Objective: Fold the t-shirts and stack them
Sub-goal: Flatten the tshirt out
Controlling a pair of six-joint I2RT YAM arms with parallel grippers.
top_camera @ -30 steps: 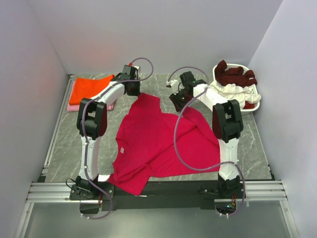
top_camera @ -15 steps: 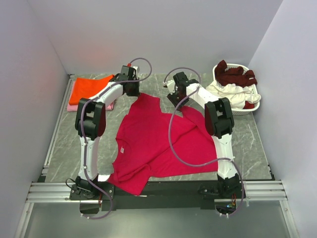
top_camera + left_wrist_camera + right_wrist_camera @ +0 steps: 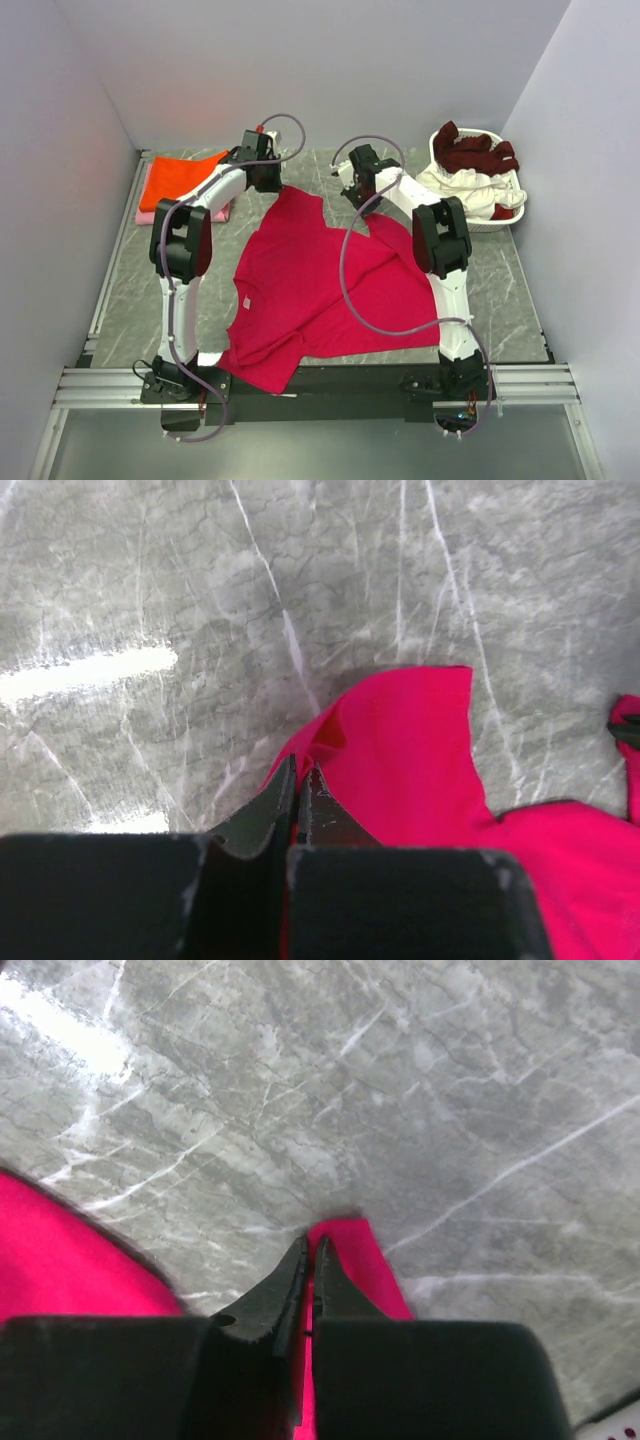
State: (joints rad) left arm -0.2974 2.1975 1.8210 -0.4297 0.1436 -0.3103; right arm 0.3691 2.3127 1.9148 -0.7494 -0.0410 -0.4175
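While our left end effector [image 3: 297,770] has hardly shifted over the last second, our right end effector [image 3: 310,1245] has dipped slightly and closed on the cloth, with its elbow swinging inward. Both are clenched on far corners of the crimson-pink t-shirt [image 3: 320,290], which sprawls across the centre of the worktop [image 3: 130,290] with its near edge at the front. We judge that the far edge is being gripped for lifting. The orange t-shirt [image 3: 180,178] lies folded at upper left.
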